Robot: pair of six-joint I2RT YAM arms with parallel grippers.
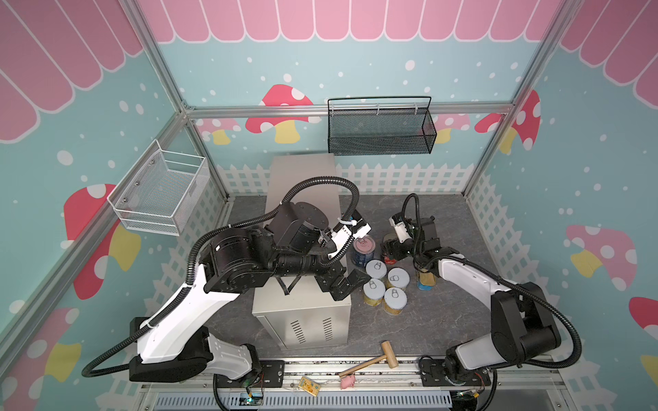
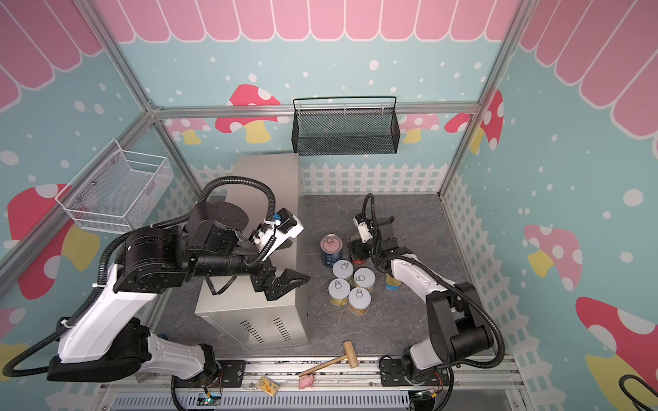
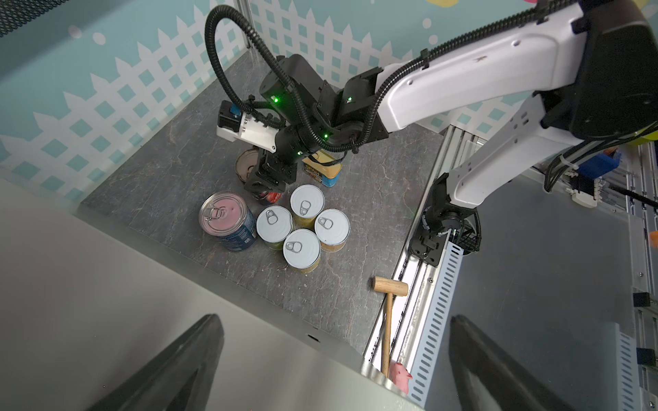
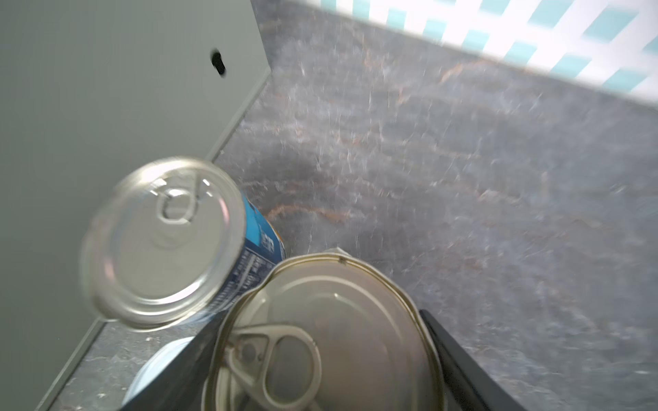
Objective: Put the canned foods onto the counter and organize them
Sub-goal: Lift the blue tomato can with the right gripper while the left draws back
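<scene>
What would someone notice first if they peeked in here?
Probably the four short cans huddled together on the dark floor, right beside the counter. Just behind them the right gripper is clamped around a tall can, while the left gripper hangs wide open above the counter's edge.
</scene>
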